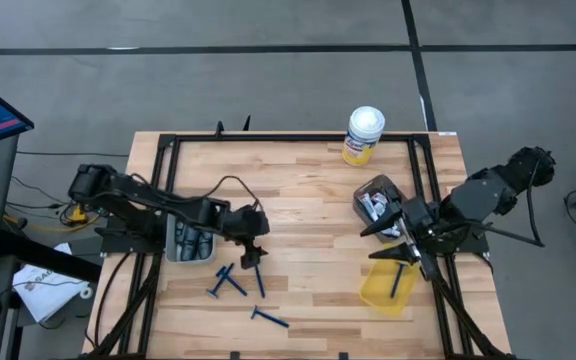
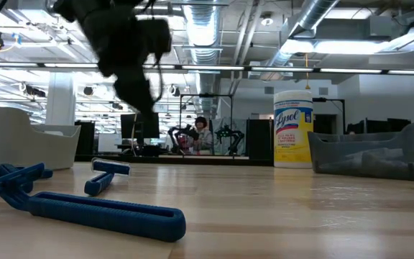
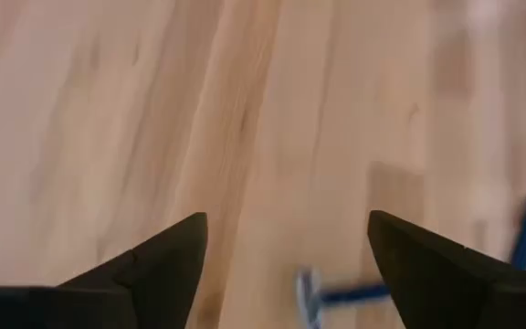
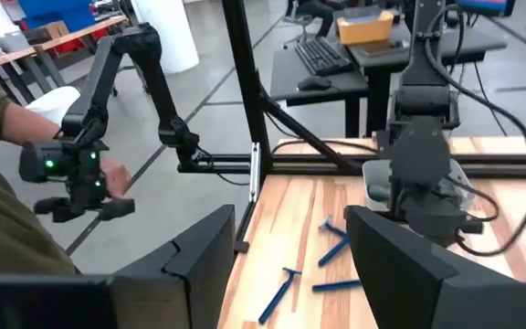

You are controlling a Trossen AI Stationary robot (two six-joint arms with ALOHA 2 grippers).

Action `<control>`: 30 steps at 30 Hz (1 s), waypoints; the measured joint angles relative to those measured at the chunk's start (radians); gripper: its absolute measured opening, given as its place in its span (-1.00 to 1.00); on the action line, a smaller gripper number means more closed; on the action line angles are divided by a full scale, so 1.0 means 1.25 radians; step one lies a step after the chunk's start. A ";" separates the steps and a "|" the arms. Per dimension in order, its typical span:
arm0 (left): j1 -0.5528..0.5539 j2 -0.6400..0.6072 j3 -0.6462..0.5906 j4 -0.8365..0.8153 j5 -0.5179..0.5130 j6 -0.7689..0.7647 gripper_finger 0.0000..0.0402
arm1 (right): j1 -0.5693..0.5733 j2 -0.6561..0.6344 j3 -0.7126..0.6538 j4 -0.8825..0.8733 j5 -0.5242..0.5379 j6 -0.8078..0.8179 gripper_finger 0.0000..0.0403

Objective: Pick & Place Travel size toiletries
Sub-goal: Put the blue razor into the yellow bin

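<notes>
Several thin blue T-shaped razors [image 1: 230, 281] lie flat on the wooden table; in the low view one razor [image 2: 99, 211] fills the foreground. My left gripper [image 1: 251, 258] hovers open just above them, and its wrist view shows a razor [image 3: 336, 294] on the wood below the open fingers [image 3: 167, 265]. Beside that arm a grey bin [image 1: 176, 243] holds dark grey oval pieces. My right gripper [image 1: 382, 240] is open and holds nothing, standing between a grey bin of silver-white tubes [image 1: 376, 203] and a yellow bin [image 1: 378, 292] that has one blue razor [image 1: 398, 277] in it.
A yellow canister with a white lid [image 1: 364, 135] stands at the table's far edge. A black frame [image 1: 268, 139] runs around the tabletop. A person [image 4: 7, 174] with a hand-held device stands beyond the table's near edge. Bare wood lies between the two arms.
</notes>
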 joint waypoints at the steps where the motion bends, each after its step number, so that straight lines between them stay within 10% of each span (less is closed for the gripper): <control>1: -0.003 0.007 -0.012 -0.003 0.000 -0.010 0.50 | 0.000 0.000 0.000 -0.003 0.000 0.004 0.02; 30: -0.149 0.081 -0.170 0.191 -0.168 -0.014 0.46 | -0.009 0.000 0.000 -0.018 0.000 0.023 0.02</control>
